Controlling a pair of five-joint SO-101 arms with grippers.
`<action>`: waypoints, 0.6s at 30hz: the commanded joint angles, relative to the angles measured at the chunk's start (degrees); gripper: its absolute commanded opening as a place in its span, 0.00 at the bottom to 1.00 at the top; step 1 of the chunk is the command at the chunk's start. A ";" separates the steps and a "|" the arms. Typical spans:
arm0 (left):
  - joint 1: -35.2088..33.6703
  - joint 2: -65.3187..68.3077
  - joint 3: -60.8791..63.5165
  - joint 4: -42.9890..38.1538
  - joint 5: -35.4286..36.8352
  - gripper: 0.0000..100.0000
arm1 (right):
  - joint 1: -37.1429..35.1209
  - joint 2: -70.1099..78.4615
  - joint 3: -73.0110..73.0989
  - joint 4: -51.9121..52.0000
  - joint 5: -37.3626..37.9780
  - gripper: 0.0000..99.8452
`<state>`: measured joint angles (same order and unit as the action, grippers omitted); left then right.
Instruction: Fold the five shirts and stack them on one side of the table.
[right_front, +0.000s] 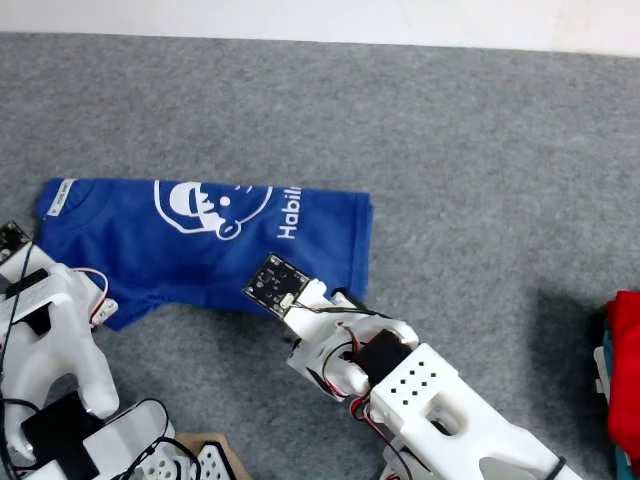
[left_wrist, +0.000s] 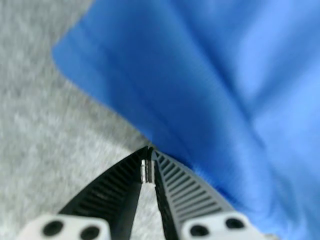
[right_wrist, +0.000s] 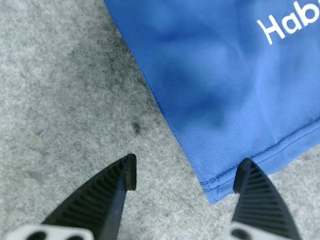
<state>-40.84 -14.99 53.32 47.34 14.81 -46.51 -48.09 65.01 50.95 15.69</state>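
A blue shirt (right_front: 210, 245) with white print lies spread across the grey table, its far edge a fold. My left gripper (left_wrist: 148, 161) is shut, with its tips pinching the shirt's edge (left_wrist: 165, 135) at the near-left sleeve; the cloth rises away from them. The left arm (right_front: 50, 330) stands at the shirt's near-left corner. My right gripper (right_wrist: 187, 172) is open and just above the table. The shirt's hemmed near-right corner (right_wrist: 212, 192) lies between its fingers. The right arm (right_front: 400, 385) comes in from the table's near edge.
Red cloth (right_front: 625, 370) lies at the table's right edge. Grey felt table surface (right_front: 480, 150) stretches behind and to the right of the blue shirt. A wooden piece (right_front: 215, 450) shows at the near edge between the arms.
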 joint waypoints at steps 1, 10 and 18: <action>2.68 -0.48 -0.22 -1.58 -0.70 0.01 | -0.48 -0.92 -0.40 -0.75 -0.26 0.31; 6.02 -0.40 -1.71 -8.44 -0.62 0.01 | -0.48 -0.92 -0.40 -0.75 -0.26 0.31; 6.55 -0.40 -1.71 -16.18 -0.44 0.01 | -0.48 -0.92 -0.40 -0.75 -0.26 0.31</action>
<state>-35.47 -14.99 53.32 35.12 14.55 -46.51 -48.09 65.01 50.95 15.69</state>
